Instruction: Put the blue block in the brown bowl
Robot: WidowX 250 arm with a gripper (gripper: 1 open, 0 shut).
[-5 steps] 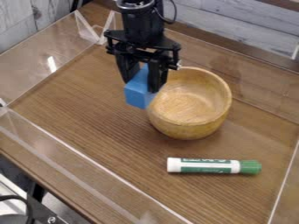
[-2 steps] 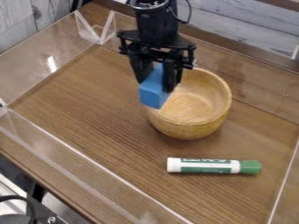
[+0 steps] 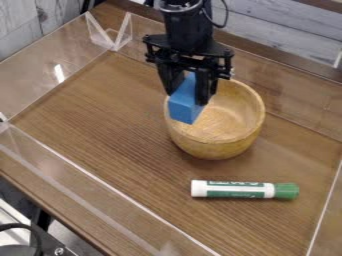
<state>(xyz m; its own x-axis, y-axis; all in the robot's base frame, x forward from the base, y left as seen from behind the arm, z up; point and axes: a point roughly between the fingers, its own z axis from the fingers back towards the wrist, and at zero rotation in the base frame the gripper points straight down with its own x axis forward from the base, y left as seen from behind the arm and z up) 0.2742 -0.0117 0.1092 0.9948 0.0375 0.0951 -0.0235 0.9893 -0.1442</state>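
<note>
The blue block (image 3: 187, 107) is hanging tilted in the grip of the black gripper (image 3: 189, 88), whose fingers are clamping it at its upper end. In the picture it is overlapping the left part of the brown bowl (image 3: 230, 124), covering the rim at about the bowl's ten o'clock; whether it is touching the wood, the view is not letting me tell.

The round, light-brown wooden bowl is standing upright on the brown wooden tabletop (image 3: 94, 125), its mouth facing up, its inner floor showing to the right of and below the block. The dark robot arm (image 3: 185, 18) is reaching in from twelve o'clock of the view, its lower parts partly hiding the bowl's far rim.

Outward from the bowl, toward its five o'clock, a white-and-green marker (image 3: 245, 190) is lying on its side, apart from the bowl, its green cap pointing to three o'clock. Farther off, at the view's eight o'clock, black cables (image 3: 19, 228) are curving beside the table's pale edge.
</note>
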